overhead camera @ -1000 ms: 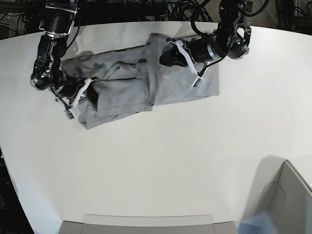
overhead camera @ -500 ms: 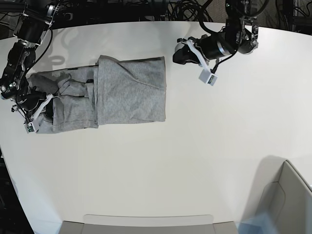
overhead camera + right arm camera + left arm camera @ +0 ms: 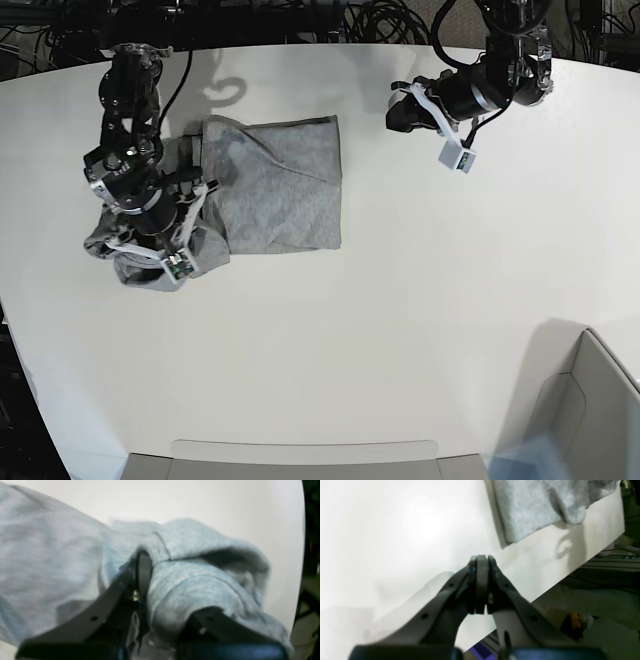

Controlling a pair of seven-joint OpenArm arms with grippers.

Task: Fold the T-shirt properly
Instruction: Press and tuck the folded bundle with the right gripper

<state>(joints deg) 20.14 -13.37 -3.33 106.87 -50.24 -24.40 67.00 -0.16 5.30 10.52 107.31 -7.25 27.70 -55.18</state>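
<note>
The T-shirt point(image 3: 270, 190) lies near the table's point(image 3: 400, 330) far left corner, the right gripper point(image 3: 150, 580) pinches its bunched end, the left gripper point(image 3: 481, 585) is closed and empty, so a pull may undo the fold.

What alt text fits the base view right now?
A grey T-shirt lies partly folded on a white table. The right pincer grips its bunched end, and the left pincer hovers shut, clear of the cloth.
</note>
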